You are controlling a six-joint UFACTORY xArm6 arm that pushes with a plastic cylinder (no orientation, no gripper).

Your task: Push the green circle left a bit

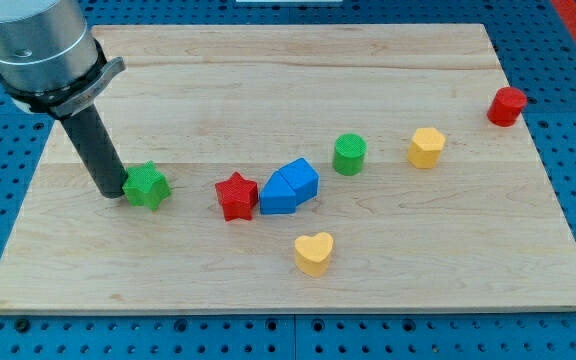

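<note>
The arm carried no jaws; my tip (pixel 114 192) touched the green star (pixel 147 186) at its left, well apart from the green circle (pixel 349 153) on the worktop (pixel 268 80).

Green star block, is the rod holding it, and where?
Nothing is held. My tip only stands at the green star's left side, apparently touching it.

The arm reaches in from the view's top left, its dark rod angled slightly, my tip (pixel 113 194) planted low on the view's left side.
</note>
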